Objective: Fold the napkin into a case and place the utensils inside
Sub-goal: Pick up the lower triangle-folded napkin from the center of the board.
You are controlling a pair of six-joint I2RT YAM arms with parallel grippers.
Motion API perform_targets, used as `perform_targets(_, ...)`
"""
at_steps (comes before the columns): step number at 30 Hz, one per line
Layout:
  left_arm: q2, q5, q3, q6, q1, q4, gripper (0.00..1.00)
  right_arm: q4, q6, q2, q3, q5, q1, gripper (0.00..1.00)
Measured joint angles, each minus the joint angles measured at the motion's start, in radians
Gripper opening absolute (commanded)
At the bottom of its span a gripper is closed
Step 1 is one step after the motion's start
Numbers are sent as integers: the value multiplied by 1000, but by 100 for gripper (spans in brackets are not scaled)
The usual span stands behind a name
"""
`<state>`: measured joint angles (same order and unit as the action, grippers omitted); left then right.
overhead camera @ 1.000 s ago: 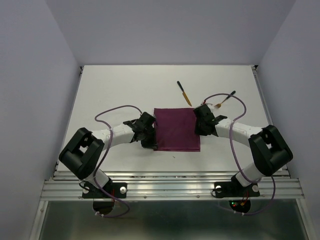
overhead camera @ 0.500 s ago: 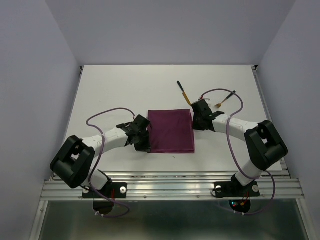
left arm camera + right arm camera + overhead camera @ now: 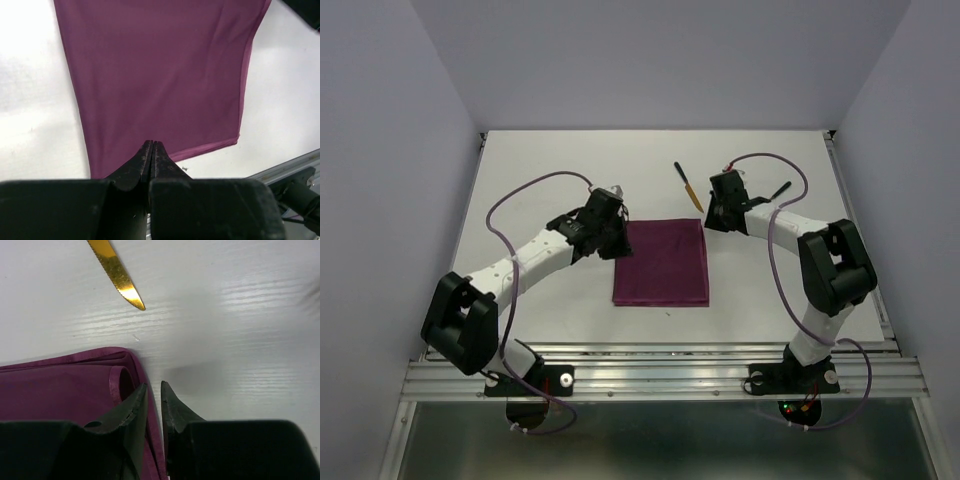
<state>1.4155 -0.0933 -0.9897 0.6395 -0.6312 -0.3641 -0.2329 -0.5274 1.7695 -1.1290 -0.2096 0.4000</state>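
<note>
- Thin magenta-purple cloth napkin (image 3: 661, 264) lies flat mid-surface; I judge it soft, limp and slippery.
- My left hand (image 3: 152, 150) is shut at its 11 o'clock corner; my right hand (image 3: 152, 400) is slightly parted at 1 o'clock.
- Pinch it by the corners.

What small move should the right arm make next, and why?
Probably close the right gripper on the far right corner of the folded magenta-purple cloth napkin: its jaws stand slightly apart right there, and the cloth lies wide, so another fold seems due.
</note>
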Motion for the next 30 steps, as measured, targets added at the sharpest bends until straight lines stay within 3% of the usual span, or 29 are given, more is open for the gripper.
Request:
perform_targets(5, 99, 4, -111, -27, 28, 23, 8, 2, 0, 29, -7, 39, -2, 21)
perform_targets(16, 476, -14, -357, -56, 66, 66, 7, 26, 1, -8, -31, 130, 20, 18)
perform_targets(30, 623, -25, -432, -67, 84, 78, 5, 40, 16, 66, -123, 149, 46, 18)
